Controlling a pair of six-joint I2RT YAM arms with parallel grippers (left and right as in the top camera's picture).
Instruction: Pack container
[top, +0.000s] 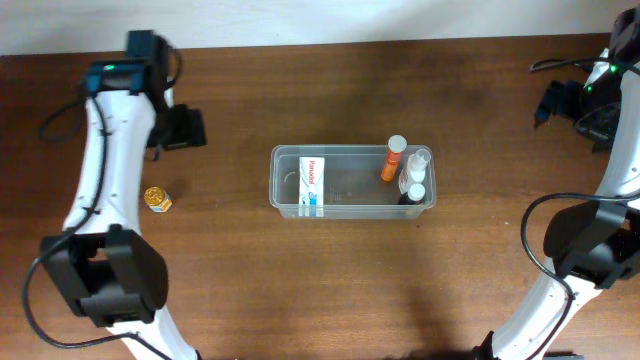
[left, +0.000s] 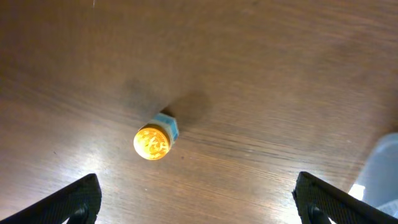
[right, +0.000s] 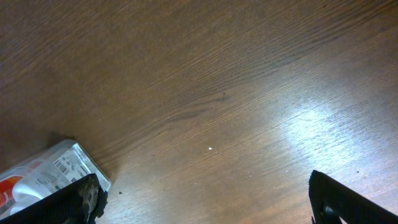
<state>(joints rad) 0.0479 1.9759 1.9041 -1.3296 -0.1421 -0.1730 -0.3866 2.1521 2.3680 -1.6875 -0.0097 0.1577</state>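
Observation:
The clear plastic container (top: 352, 150) sits at the middle of the table. It holds a white box (top: 313, 185), an orange bottle (top: 392, 160) and two small bottles (top: 415, 178). A small gold-capped bottle (top: 158, 199) stands on the table to the container's left; it also shows in the left wrist view (left: 153, 140). My left gripper (top: 185, 128) is open and empty above the table, behind that bottle (left: 199, 202). My right gripper (top: 556, 100) is open and empty at the far right (right: 205, 199). One container corner shows in the left wrist view (left: 382, 168), another in the right wrist view (right: 53, 168).
The table is dark brown wood (top: 330, 280). Both arms reach in from the front edge, left (top: 105, 280) and right (top: 590, 250). Cables run along the back right edge (top: 560, 65).

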